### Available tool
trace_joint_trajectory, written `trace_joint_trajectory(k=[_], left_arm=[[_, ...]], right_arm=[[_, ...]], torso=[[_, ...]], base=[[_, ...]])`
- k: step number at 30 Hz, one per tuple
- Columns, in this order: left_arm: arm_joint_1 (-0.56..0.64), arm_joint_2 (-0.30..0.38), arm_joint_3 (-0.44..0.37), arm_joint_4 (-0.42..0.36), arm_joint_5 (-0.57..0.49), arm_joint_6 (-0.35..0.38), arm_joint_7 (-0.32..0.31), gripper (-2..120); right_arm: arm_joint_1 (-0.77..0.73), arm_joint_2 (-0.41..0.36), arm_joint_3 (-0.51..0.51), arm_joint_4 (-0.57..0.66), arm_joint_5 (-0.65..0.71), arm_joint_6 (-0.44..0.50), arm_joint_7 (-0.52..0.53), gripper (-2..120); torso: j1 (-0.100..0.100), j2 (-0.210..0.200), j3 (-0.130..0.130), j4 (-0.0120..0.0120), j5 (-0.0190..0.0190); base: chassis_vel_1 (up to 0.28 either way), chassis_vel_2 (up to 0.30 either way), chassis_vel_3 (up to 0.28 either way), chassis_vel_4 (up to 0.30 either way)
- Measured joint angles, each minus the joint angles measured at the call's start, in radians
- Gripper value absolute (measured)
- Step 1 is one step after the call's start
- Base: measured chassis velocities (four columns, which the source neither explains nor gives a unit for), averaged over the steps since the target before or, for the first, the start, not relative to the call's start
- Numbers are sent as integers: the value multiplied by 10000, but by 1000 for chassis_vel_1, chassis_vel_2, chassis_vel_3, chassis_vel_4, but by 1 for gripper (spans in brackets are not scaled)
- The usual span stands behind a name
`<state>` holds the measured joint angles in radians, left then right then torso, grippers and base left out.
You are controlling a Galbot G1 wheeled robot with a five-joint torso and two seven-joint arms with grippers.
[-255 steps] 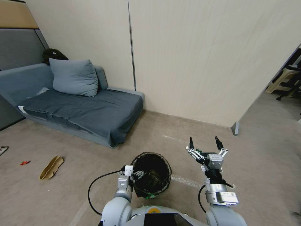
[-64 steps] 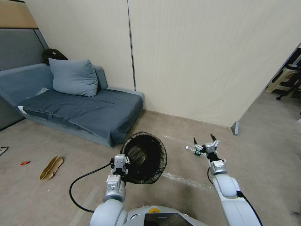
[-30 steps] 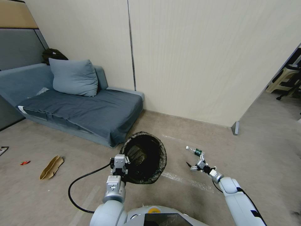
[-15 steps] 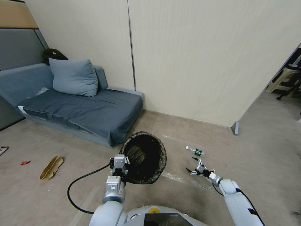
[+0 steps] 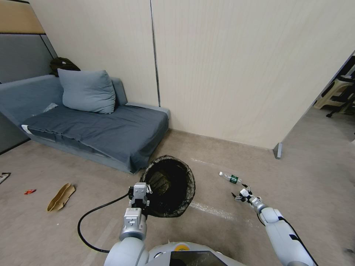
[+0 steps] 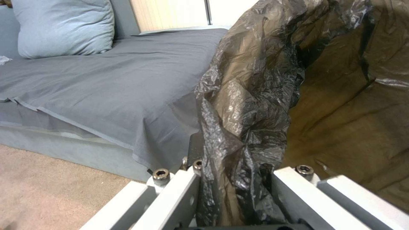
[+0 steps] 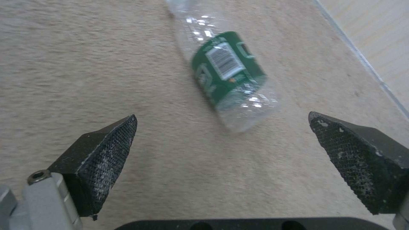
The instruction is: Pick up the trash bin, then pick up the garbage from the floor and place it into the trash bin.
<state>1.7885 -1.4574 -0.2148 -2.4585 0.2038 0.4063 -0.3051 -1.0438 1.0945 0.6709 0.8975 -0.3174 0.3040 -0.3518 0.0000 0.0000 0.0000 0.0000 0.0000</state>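
Note:
I hold the trash bin (image 5: 171, 183), lined with a crinkled black bag, tilted above the floor; my left gripper (image 5: 143, 193) is shut on its near rim. In the left wrist view the bag-covered rim (image 6: 247, 108) sits pinched between the white fingers (image 6: 177, 195). A piece of garbage, a clear plastic bottle (image 5: 230, 178) with a green label, lies on the carpet. My right gripper (image 5: 240, 194) hovers low just short of it, open. The right wrist view shows the bottle (image 7: 226, 73) lying ahead of the spread black fingertips (image 7: 108, 143). A tan curled piece (image 5: 60, 197) and a red scrap (image 5: 29, 191) lie far left.
A grey sofa (image 5: 111, 136) with a pillow (image 5: 87, 91) stands close behind the bin, against the wall. A partition ends at a metal foot (image 5: 277, 150) on the right, with chairs (image 5: 338, 94) beyond. My left arm's black cable (image 5: 87, 218) loops over the carpet.
My right gripper has dropped from above the bottle, swung back toward me, and now edges forward to the bottle again. The left arm has lifted the bin.

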Motion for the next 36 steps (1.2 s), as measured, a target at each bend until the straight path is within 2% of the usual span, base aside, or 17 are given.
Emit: trace_joint_trajectory(k=[22, 36], left_arm=[[149, -25, 23, -42, 294, -10, 62, 1], [287, -69, 49, -38, 441, -78, 80, 1]], right_arm=[[457, 3, -406, -31, -96, -59, 188, 100], [1114, 423, -513, -1022, -222, -93, 212, 100]], torso=[[0, 0, 0, 1, 0], [0, -1, 0, 0, 1]], base=[[0, 0, 0, 0], [0, 0, 0, 0]])
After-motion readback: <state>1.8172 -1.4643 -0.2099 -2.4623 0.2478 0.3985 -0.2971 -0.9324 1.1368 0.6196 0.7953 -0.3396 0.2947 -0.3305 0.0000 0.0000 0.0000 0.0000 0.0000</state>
